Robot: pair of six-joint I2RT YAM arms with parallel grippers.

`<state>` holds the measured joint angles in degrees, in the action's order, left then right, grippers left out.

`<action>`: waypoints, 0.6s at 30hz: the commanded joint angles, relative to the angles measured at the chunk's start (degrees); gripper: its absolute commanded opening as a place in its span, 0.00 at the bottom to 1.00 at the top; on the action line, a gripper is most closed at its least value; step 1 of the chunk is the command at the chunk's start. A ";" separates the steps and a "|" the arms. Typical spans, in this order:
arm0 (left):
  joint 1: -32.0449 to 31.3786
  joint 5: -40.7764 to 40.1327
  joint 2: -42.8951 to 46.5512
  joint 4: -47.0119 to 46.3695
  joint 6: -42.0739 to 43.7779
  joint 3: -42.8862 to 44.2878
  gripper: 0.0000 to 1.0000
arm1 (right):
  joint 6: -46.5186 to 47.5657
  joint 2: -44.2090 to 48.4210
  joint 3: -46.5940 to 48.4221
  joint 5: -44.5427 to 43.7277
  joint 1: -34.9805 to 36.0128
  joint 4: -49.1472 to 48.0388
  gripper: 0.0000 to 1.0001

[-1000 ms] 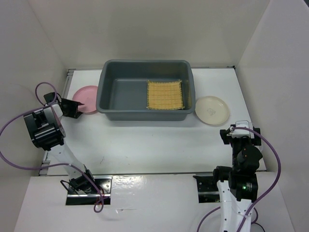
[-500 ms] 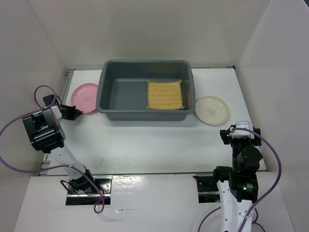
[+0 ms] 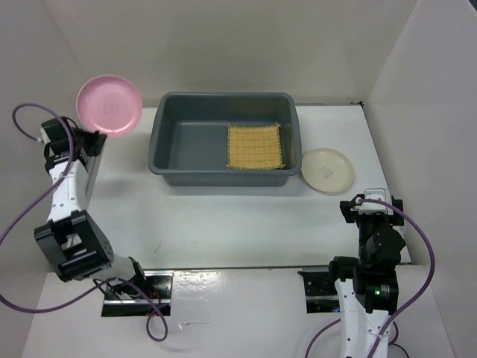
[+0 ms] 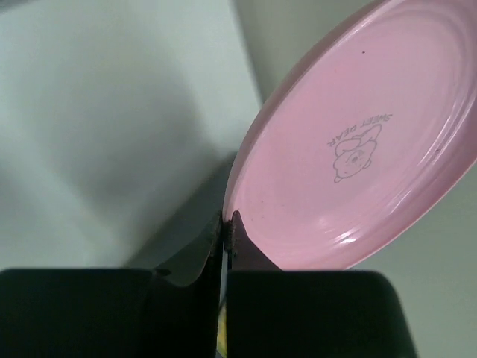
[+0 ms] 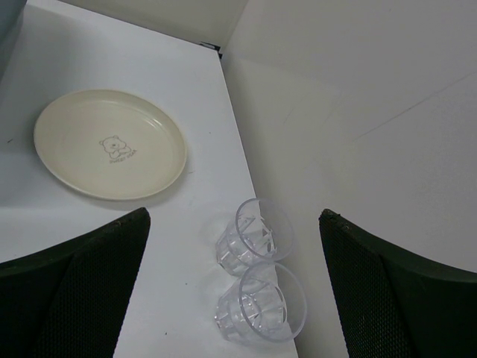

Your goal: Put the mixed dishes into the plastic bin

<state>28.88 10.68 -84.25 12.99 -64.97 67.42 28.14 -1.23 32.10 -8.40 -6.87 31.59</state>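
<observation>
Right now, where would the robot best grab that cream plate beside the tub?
Probably its raised rim, at the near edge facing the open right end effector. The cream plate lies flat, so only that lip offers a pinch. The tub crowds its left and two clear cups stand to its near right, so come low from the front.

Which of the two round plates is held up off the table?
The pink plate, gripped at its rim by the left end effector; the cream plate lies flat on the table, right of the bin.
</observation>
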 commanded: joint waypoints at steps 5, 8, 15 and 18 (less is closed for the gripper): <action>-17.26 3.55 0.97 -2.20 3.79 16.22 0.00 | -0.63 0.62 -0.54 -0.82 0.63 -3.47 0.99; -25.26 5.32 -6.35 2.55 8.18 25.70 0.00 | -1.16 0.62 -0.54 -0.82 0.63 -3.47 0.99; -37.57 5.85 -24.01 20.44 16.71 49.59 0.00 | -1.16 0.62 -0.54 -1.35 0.63 -3.47 0.99; -41.53 4.62 -32.89 27.49 20.23 58.50 0.00 | -1.16 0.62 -0.54 -1.35 1.16 -3.47 0.99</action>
<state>-10.26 15.03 -113.47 30.48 -50.02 118.02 27.92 -1.10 31.77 -8.86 -6.83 30.79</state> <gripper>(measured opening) 0.015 0.985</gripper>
